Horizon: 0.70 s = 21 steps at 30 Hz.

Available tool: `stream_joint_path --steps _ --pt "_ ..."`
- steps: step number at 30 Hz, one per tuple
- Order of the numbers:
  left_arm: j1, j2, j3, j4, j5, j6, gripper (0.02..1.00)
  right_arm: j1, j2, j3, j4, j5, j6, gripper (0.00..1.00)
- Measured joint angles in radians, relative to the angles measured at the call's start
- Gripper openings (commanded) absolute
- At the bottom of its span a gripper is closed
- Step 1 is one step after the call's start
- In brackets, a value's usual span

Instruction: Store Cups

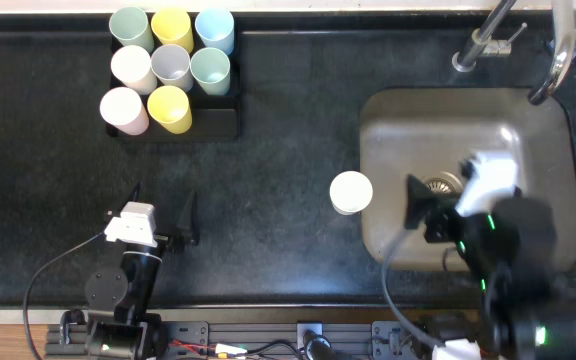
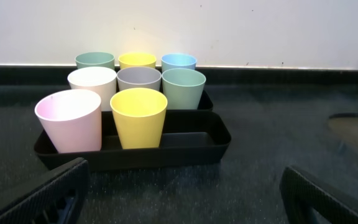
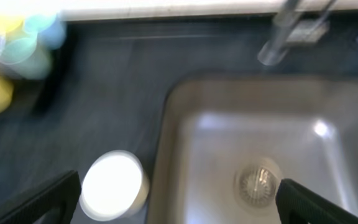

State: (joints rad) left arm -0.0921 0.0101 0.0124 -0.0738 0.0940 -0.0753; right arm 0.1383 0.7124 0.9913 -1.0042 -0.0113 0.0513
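A black tray (image 1: 216,122) at the back left holds several upright cups in pink, yellow, white, grey, green and blue; its front right slot is free. In the left wrist view the tray (image 2: 185,146) stands straight ahead, with a pink cup (image 2: 70,119) and a yellow cup (image 2: 138,116) in front. One white cup (image 1: 350,192) stands alone on the counter just left of the sink, and also appears as the white cup (image 3: 114,185). My left gripper (image 1: 163,208) is open and empty in front of the tray, also seen as the left gripper (image 2: 185,208). My right gripper (image 1: 423,212) hangs open over the sink's left part, beside the white cup, also seen as the right gripper (image 3: 179,211).
The steel sink (image 1: 468,110) fills the right side, with a drain (image 1: 444,184) and a faucet (image 1: 488,35) behind it. The dark counter (image 1: 268,220) lies between tray and sink. A white wall runs along the back.
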Motion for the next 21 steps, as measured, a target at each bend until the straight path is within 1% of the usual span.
stream_joint_path --steps 4,8,10,13,16,19,21 --pt "0.000 0.000 0.000 0.000 0.000 0.000 0.998 0.165 0.284 0.193 -0.266 0.000 -0.001 0.998" --pt "0.000 0.000 0.000 0.000 0.000 0.000 0.998 0.283 0.456 0.259 -0.360 0.000 -0.027 0.998" --pt "0.000 0.000 0.000 0.000 0.000 0.000 0.996 0.323 0.529 0.268 -0.378 -0.001 -0.080 0.998" --pt "0.000 0.000 0.000 0.000 0.000 0.000 0.998 0.335 0.614 0.268 -0.383 0.000 -0.163 0.996" --pt "0.000 0.000 0.000 0.000 0.000 0.000 0.998 0.329 0.664 0.268 -0.383 0.001 -0.209 0.996" --pt "0.000 0.000 0.000 0.000 0.000 0.000 0.998 0.301 0.697 0.268 -0.371 0.001 -0.247 0.996" --pt "0.000 0.000 0.000 0.000 0.000 0.000 0.998 0.261 0.721 0.268 -0.350 0.001 -0.275 0.998"
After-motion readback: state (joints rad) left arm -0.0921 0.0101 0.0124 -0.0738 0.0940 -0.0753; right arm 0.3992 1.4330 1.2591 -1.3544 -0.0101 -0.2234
